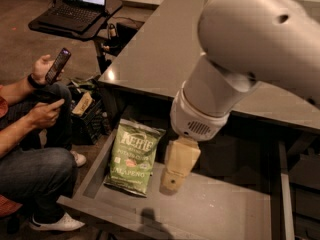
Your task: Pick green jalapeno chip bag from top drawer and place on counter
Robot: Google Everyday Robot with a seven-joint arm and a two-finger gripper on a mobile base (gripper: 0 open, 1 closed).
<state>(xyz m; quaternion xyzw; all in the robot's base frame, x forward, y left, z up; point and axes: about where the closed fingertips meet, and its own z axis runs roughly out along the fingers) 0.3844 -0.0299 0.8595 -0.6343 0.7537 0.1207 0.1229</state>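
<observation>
The crinkled green foil jalapeno chip bag (132, 156) lies flat, lower centre-left, on the smooth grey floor of the top drawer (215, 211), below the glossy worktop (150, 49). The blocky tan hand (171, 183) hangs just right of it; I cannot tell whether it is parted or closed.

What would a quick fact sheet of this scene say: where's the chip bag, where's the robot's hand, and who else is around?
Chip bag: green jalapeno chip bag, lying flat at the left end of the open top drawer
Gripper: gripper lowered into the drawer, just right of the bag, not holding it
Counter: counter above and behind the drawer; bag not on it yet
Bystander: seated person at left, holding a phone
Background: open laptop on a small stand
</observation>
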